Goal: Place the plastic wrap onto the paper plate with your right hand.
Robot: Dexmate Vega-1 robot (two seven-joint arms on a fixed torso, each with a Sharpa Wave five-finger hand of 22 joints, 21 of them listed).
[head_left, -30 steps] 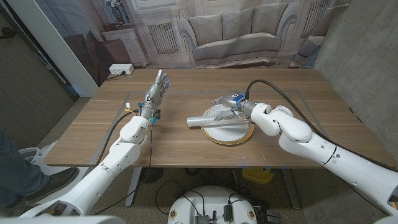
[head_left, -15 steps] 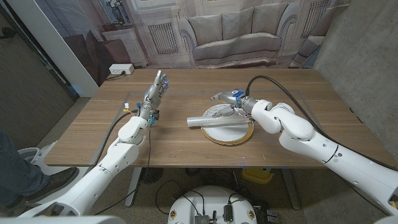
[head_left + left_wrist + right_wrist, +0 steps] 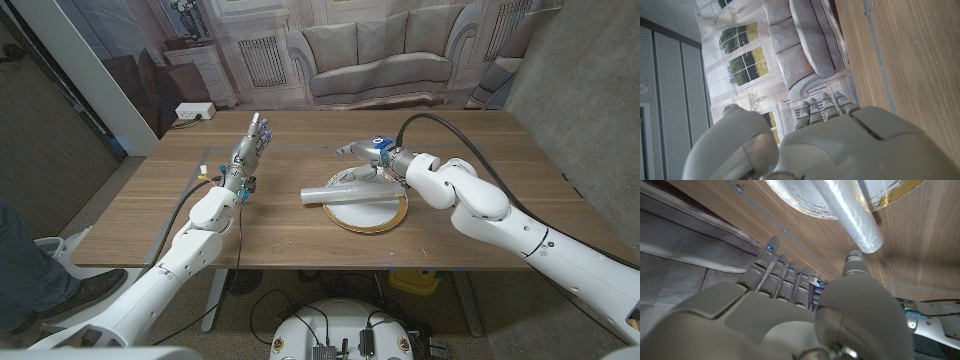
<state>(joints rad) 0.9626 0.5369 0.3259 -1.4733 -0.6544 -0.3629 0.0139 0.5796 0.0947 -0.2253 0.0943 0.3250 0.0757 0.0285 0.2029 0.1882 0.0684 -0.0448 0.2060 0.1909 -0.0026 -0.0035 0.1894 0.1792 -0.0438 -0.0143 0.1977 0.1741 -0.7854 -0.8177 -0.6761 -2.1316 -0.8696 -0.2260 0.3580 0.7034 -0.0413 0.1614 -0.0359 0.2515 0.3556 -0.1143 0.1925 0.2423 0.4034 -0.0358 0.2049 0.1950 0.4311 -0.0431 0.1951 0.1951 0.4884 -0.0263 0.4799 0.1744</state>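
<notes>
My right hand (image 3: 362,152) hangs above the far edge of the paper plate (image 3: 366,213), fingers spread and holding nothing; its fingertips point toward my left. The roll of plastic wrap (image 3: 352,192) lies on its side across the plate, apart from the hand. One end overhangs the rim toward my left and rests over bare table (image 3: 300,235).

The roll is a long, pale, glossy cylinder, its film catching highlights. The plate is white with a gold rim.

Right wrist view: the palm side of my right hand (image 3: 790,310) with the fingers (image 3: 782,272) extended and apart, the roll (image 3: 850,212) beyond them, untouched, its cut end visible. The plate's gold edge (image 3: 900,187) shows there beside the roll.

My left hand (image 3: 250,145) is raised over the table's left half, well apart from the plate, fingers straight and close together, gripping nothing. Left wrist view: its fingers (image 3: 822,107) against a printed sofa backdrop (image 3: 800,45).
</notes>
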